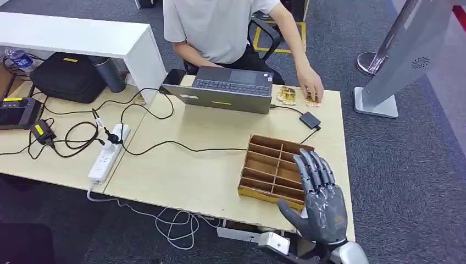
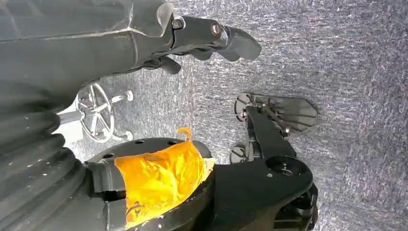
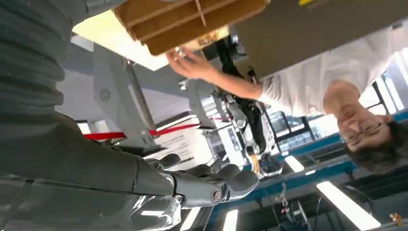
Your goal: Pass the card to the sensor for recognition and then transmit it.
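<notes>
Right hand: the right hand (image 1: 319, 198) is raised over the near right corner of the table (image 1: 181, 170), fingers extended and a little apart, holding nothing.
Cards: small gold-patterned cards (image 1: 287, 95) lie flat at the far edge of the table, beside the laptop (image 1: 228, 88) and well apart from the right hand; a person's hand (image 1: 311, 88) rests on the right-hand ones.
Card axis: the cards look to lie with their long sides running away from the robot, though they are too small to be sure.
Sensor: a small dark box (image 1: 310, 120) on a cable, probably the sensor, sits between the cards and the tray (image 1: 269, 168).
Tray: a brown divided tray lies just beyond the right hand's fingertips.
Wrist views: the right wrist view shows the tray (image 3: 192, 21) from its side and the person's hand (image 3: 190, 62) at the table edge; the left wrist view shows the left hand (image 2: 211, 41) over grey carpet (image 2: 346, 57), fingers extended, nothing visible in them.
</notes>
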You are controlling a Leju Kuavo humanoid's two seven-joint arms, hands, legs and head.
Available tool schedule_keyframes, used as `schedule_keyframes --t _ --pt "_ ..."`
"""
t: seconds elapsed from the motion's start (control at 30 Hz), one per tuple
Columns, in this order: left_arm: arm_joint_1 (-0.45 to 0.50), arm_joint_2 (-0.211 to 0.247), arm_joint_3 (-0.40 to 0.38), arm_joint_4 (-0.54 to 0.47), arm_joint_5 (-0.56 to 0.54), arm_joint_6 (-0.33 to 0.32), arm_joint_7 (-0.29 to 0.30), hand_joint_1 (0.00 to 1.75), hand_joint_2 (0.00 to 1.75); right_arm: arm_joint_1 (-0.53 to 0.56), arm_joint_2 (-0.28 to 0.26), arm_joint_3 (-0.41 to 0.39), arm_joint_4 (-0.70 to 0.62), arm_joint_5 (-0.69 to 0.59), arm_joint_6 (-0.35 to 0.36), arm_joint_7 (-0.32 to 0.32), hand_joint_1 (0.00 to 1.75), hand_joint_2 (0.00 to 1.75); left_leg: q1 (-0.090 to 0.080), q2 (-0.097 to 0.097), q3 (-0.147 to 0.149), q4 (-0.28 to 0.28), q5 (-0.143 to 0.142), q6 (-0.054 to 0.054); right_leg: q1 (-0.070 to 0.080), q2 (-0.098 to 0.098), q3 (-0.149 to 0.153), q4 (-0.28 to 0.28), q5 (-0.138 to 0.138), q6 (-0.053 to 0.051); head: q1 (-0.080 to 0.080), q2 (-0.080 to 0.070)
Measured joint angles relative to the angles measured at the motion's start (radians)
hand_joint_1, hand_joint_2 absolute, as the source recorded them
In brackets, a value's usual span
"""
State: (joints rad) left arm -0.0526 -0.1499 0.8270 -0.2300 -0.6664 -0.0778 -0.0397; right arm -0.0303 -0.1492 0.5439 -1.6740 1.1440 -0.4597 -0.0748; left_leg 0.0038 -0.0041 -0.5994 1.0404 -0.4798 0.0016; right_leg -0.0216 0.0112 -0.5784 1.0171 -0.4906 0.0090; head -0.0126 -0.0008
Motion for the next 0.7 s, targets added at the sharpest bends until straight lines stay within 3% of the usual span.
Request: schedule_keyframes --t 0.27,0.7 --pt "-0.002 -0.002 0.006 0.000 -0.012 0.015 0.006 0.00 1.75 0.024 0.016 0.068 0.069 0.050 -0.026 0.016 0.00 1.75 0.000 0.000 0.000 0.000 0.000 0.000 0.000 0.000 0.000 0.000 0.000 0.000 0.000 0.000" --pt "-0.007 -0.003 0.006 0.000 -0.039 0.004 0.011 0.00 1.75 -0.034 0.070 0.165 0.258 0.200 -0.063 0.122 0.00 1.75 0.000 0.000 0.000 0.000 0.000 0.000 0.000 0.000 0.000 0.000 0.000 0.000 0.000 0.000"
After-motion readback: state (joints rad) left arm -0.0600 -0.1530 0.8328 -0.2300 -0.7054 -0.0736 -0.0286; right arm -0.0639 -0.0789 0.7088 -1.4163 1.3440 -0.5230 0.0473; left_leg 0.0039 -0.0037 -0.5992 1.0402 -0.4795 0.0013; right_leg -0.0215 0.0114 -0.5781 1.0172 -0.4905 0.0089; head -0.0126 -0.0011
